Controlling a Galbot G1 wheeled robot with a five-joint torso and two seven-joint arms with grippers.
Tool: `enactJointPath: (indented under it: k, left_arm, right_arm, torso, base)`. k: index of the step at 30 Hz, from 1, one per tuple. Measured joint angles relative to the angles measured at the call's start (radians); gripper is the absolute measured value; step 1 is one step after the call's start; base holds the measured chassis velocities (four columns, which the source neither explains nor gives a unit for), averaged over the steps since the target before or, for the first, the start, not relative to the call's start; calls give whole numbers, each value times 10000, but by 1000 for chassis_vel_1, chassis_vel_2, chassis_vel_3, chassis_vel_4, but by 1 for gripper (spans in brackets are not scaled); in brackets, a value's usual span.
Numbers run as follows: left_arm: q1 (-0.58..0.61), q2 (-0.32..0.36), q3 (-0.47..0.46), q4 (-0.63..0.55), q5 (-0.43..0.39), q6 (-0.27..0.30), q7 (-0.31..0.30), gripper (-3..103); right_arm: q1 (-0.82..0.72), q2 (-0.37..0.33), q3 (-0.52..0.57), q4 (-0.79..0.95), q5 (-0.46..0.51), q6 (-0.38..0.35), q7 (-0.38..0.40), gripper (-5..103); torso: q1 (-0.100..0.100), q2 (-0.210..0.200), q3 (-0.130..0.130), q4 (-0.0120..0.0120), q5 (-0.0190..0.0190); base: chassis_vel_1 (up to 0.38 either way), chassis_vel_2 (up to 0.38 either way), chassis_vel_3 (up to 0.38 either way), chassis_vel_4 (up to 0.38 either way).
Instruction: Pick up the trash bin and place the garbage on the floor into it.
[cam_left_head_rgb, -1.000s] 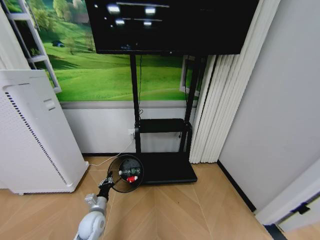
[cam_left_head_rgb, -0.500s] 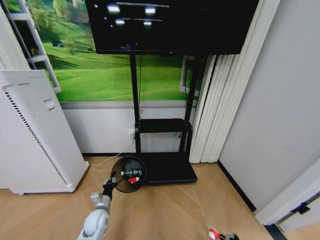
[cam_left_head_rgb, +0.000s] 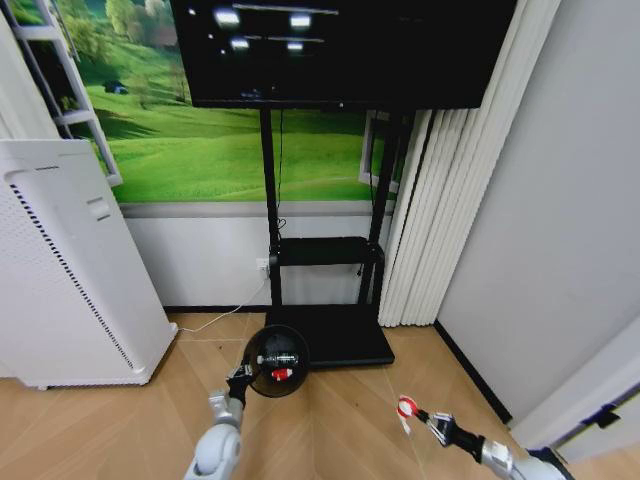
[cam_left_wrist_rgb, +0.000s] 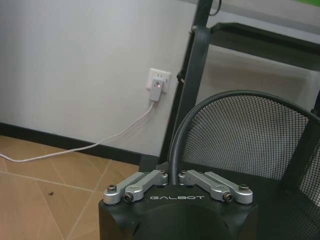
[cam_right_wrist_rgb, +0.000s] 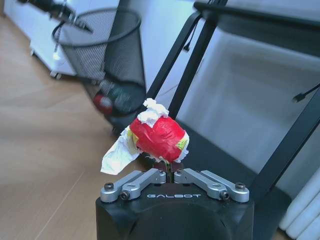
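Observation:
The black mesh trash bin (cam_left_head_rgb: 277, 361) hangs tilted above the floor (cam_left_head_rgb: 330, 425), in front of the TV stand. My left gripper (cam_left_head_rgb: 240, 381) is shut on its rim; the left wrist view shows the fingers (cam_left_wrist_rgb: 150, 180) clamped on the rolled rim of the bin (cam_left_wrist_rgb: 250, 135). Inside the bin lie a red lump (cam_left_head_rgb: 283, 375) and a clear bottle (cam_left_head_rgb: 277, 358). To the right, my right gripper (cam_left_head_rgb: 418, 412) is shut on a red-and-white wrapper (cam_left_head_rgb: 404, 407), held off the floor. In the right wrist view the wrapper (cam_right_wrist_rgb: 157, 135) sits at the fingertips, with the bin (cam_right_wrist_rgb: 102, 50) beyond it.
A tall white perforated appliance (cam_left_head_rgb: 70, 270) stands at the left. The black TV stand base (cam_left_head_rgb: 340, 340) lies just behind the bin. A white cable (cam_left_head_rgb: 215, 320) runs along the floor to a wall socket. Curtains (cam_left_head_rgb: 430, 220) and a grey wall close the right side.
The left arm has carried the bin to the right. The right gripper has risen into view from the bottom edge, holding the wrapper, and moved up and left toward the bin.

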Motion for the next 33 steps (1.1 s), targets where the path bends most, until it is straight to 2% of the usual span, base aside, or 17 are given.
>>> enactJointPath:
  k: [5, 15, 17, 20, 27, 31, 33]
  left_arm:
    - [-453, -304, 316, 625, 279, -35, -1, 3]
    - [-1273, -616, 895, 1347, 339, -9, -22, 3]
    - [-1574, -706, 1115, 1614, 335, 7, -51, 3]
    - [-2374, -973, 1546, 2541, 339, 11, -56, 3]
    - [-3044, -1451, 1632, 3706, 603, -159, 64, 3]
    - [-3182, -1580, 1675, 3861, 656, -162, 64, 3]
    - [-3472, -1909, 1786, 4187, 838, -165, 26, 3]
  right_arm:
    - [-132, 49, 25, 592, 469, -22, -27, 3]
    - [-581, -25, 33, 1813, 576, -147, 165, 3]
    - [-768, -54, 32, 2380, 573, -365, 302, 3]
    - [-859, -150, -173, 3938, 546, -1129, 784, 3]
    - [-734, -229, -300, 4592, 550, -1359, 1144, 3]
    - [-788, -229, -300, 4716, 565, -1373, 1151, 3]
    - [-887, -142, -311, 4920, 570, -1374, 1154, 3]
  torso:
    - [0, 0, 0, -1, 0]
    - [0, 0, -1, -3, 0]
    - [0, -1, 0, -3, 0]
    - [0, -1, 0, -2, -1]
    - [0, -1, 1, -1, -1]
    - [0, 0, 0, 0, 0]
    - [0, 0, 0, -3, -2]
  base:
    - [0, 0, 0, 0]
    - [0, 0, 0, 0]
    - [0, 0, 0, 0]
    - [0, 0, 0, 0]
    - [0, 0, 0, 0]
    - [0, 0, 0, 0]
    - [0, 0, 0, 0]
